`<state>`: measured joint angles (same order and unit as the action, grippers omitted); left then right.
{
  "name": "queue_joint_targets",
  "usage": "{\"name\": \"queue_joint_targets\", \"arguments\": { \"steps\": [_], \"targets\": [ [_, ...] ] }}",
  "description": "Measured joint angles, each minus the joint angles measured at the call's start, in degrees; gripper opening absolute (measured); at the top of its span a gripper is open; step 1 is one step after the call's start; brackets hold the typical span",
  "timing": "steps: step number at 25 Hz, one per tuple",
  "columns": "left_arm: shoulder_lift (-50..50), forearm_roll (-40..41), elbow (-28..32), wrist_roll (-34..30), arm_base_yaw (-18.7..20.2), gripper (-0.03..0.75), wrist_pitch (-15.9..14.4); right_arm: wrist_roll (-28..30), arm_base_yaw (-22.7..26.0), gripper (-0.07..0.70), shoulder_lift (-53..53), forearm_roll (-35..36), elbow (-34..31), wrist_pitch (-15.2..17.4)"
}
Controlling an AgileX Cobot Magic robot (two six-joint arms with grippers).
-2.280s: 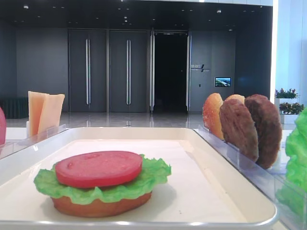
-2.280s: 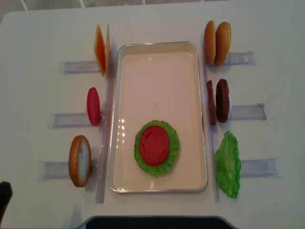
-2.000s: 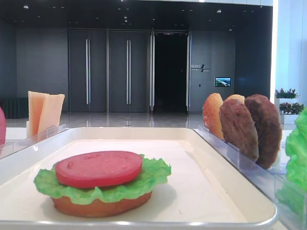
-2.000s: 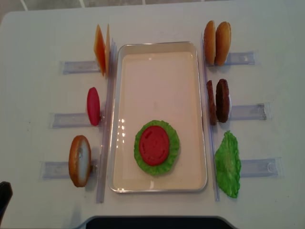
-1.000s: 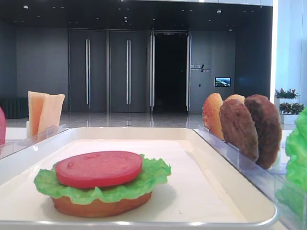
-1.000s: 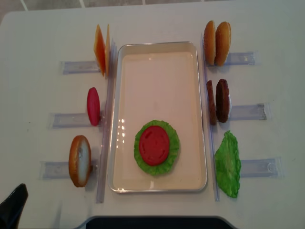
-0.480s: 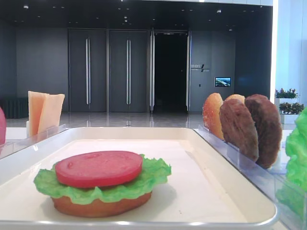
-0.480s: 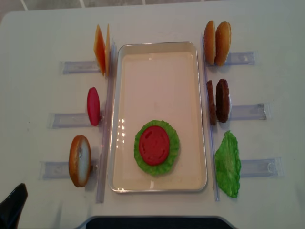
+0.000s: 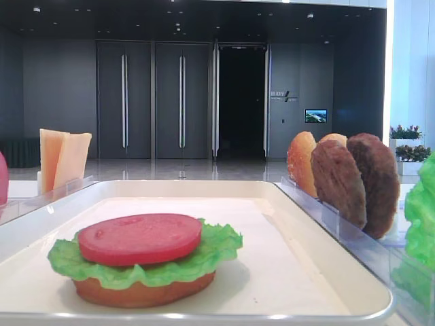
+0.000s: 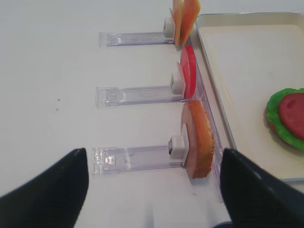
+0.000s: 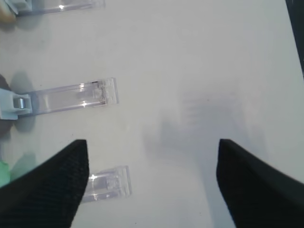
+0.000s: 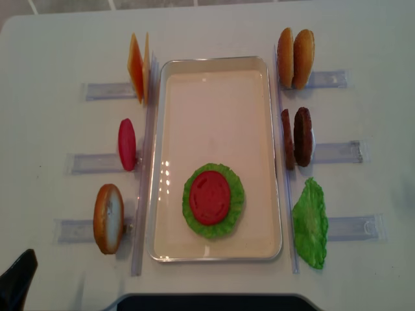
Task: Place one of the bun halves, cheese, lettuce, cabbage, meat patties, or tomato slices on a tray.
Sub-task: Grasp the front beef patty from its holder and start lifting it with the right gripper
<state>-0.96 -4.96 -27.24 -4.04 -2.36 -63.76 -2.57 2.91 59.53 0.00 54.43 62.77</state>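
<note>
You had a part-built stack near the front of the tray (image 12: 216, 71): flat bun bottom (image 9: 139, 293), lettuce (image 12: 238, 194), tomato slice (image 12: 210, 197) on top. Left gripper (image 10: 152, 190) hung wide open, nothing held, w/ the upright bun half (image 10: 198, 138) in its clear holder (image 10: 135, 159) just ahead. Right gripper (image 11: 152, 185) also stood open & empty over bare table. Meat patties (image 12: 296, 137) stood in their rack right of the tray, cheese (image 12: 138, 67) at far left.

My read: patty or cheese was due next. Approach square to the disc, close across its faces, lift clear of the rack, then set it centred on the tomato.

Vs 2.3 s ago: food hadn't moved; the left gripper had opened from shut, and the right arm had moved sideways.
</note>
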Motion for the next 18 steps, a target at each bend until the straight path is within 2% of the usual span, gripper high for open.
{"name": "queue_joint_targets", "arguments": {
  "steps": [7, 15, 18],
  "targets": [
    [0.0, 0.0, 0.0, 0.0, 0.0, 0.663, 0.0, 0.1, 0.0, 0.555, 9.2, 0.0, 0.3, -1.4],
    [0.0, 0.0, 0.0, 0.0, 0.0, 0.662, 0.0, 0.1, -0.2, 0.555, 11.5, 0.0, 0.3, -3.5],
    [0.0, 0.0, 0.0, 0.0, 0.0, 0.662, 0.0, -0.7, -2.3, 0.555, 11.5, 0.0, 0.3, -3.7]
  ]
}}
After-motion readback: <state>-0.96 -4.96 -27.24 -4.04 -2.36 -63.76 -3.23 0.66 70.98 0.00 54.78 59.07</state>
